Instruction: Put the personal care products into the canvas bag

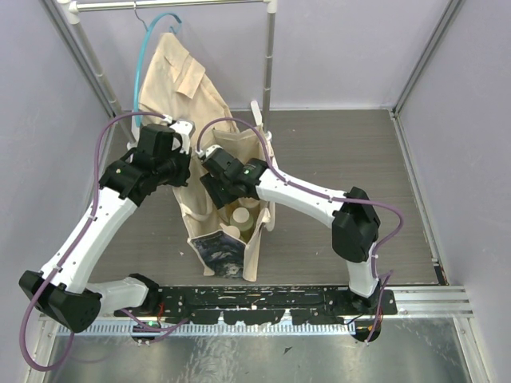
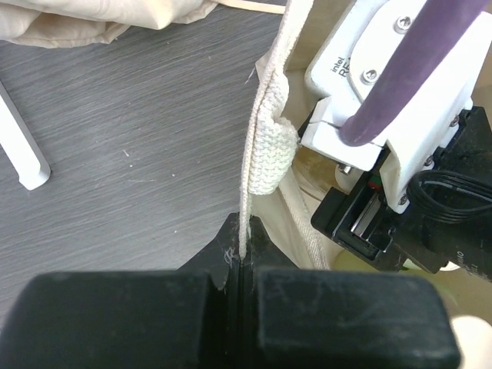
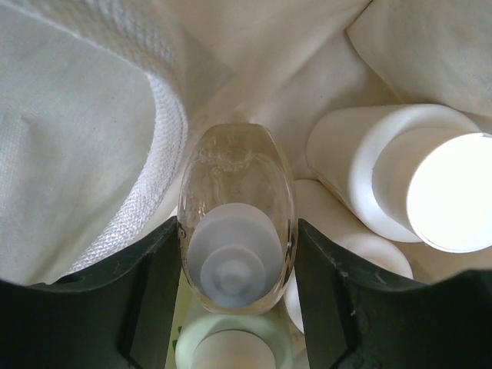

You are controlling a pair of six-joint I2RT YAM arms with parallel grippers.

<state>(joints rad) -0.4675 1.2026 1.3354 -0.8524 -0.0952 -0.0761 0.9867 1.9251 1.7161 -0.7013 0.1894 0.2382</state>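
Note:
The cream canvas bag (image 1: 261, 233) stands open in the middle, its dark printed panel (image 1: 217, 254) facing the near edge. My left gripper (image 1: 190, 163) is shut on the bag's webbing handle (image 2: 269, 146), pinched between the jaws (image 2: 242, 265), holding the left rim up. My right gripper (image 1: 214, 191) is inside the bag mouth, shut on a clear bottle (image 3: 237, 177) with a white cap, fingertips (image 3: 157, 277) on both sides. Below it lie cream bottles (image 3: 400, 173) (image 3: 346, 231) and a yellow-green bottle (image 3: 231, 346). Cream caps show in the top view (image 1: 241, 215).
A tan shirt (image 1: 180, 72) on a teal hanger hangs from a white rack just behind the bag; a rack pole (image 1: 269, 64) stands at its far right, a rack foot (image 2: 23, 154) to the left. Purple walls enclose the dark floor.

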